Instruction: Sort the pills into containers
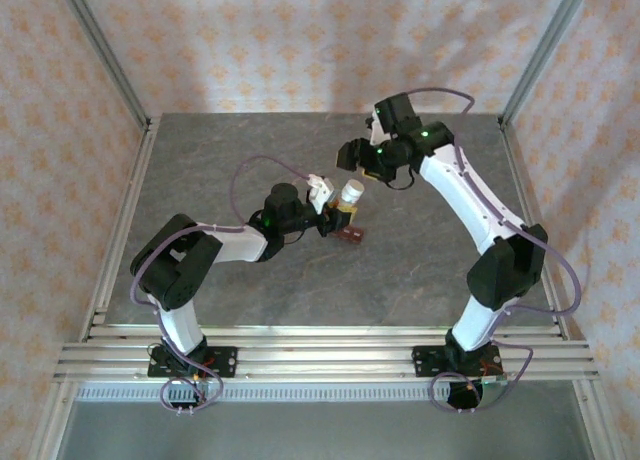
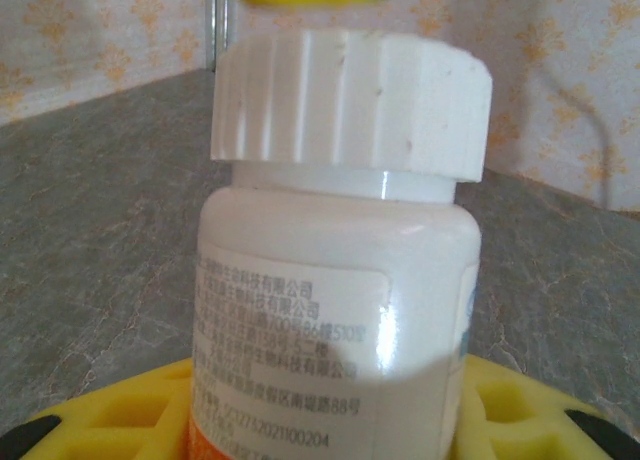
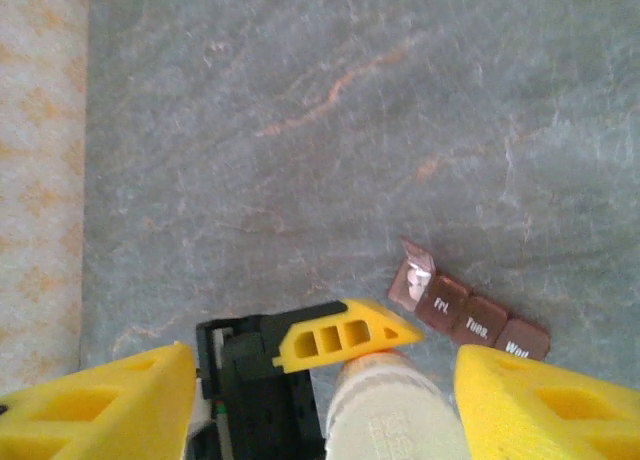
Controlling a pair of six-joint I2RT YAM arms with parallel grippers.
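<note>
While left fingers [image 2: 505,392] pinch it, the ribbed-capped bottle [image 2: 330,300] gleams.

white pill bottle [image 2: 335,310] close up, cap end up in frame, ribbed white cap [image 2: 350,105] on. label has chinese print, orange band at its bottom edge. yellow fingers [image 2: 520,410] touch it low on both sides. grey stone-look table [image 2: 90,230] and patterned wall [image 2: 100,30] behind.

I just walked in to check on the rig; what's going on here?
The left gripper is clamped on a white pill bottle, whose ribbed cap is on. The right gripper hangs open above the cap, one finger on either side. The brown containers lie on the table just beside the bottle, with one end lid flipped up and the other three shut.
</note>
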